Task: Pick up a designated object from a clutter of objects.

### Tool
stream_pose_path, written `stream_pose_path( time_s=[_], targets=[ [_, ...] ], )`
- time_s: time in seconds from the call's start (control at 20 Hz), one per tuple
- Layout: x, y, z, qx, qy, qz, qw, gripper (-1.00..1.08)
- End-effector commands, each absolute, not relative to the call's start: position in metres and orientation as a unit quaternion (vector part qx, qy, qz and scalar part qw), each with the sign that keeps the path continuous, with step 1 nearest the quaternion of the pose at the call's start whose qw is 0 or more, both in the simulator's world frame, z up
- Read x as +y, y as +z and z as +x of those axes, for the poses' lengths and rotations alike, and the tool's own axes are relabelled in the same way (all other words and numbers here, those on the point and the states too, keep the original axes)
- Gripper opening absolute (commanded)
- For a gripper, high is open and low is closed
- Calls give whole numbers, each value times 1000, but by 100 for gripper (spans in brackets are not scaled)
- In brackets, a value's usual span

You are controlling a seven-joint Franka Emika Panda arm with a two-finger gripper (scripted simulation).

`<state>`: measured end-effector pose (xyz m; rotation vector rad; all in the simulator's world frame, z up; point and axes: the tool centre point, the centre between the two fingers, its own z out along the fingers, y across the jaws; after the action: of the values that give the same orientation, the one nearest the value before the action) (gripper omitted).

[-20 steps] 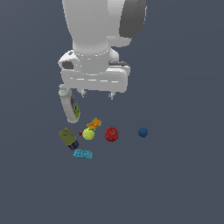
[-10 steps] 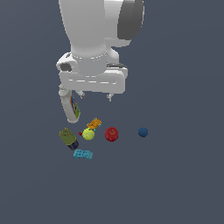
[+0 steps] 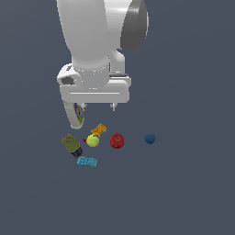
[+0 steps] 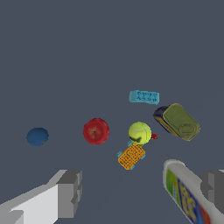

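Exterior view: claw (image 3: 97, 107) spread open, empty, poised above clutter on dark surface (image 3: 183, 183).
White bottle (image 3: 75, 115) under claw; olive can (image 3: 71, 143), red apple (image 3: 117, 141), yellow-green ball (image 3: 93, 140), blue ball (image 3: 150, 138), orange block (image 3: 98, 129); teal brick (image 3: 86, 161) lying free just beside can.
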<state>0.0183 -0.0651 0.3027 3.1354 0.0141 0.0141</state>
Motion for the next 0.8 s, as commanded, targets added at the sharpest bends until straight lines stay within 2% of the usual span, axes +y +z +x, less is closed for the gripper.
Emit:
stream_pose_path(
  time_s=[0.0,0.75],
  targets=[
    [-68,296,23,29,4,1000,4,100],
    [-89,248,56,207,0,978,9,100]
  ],
)
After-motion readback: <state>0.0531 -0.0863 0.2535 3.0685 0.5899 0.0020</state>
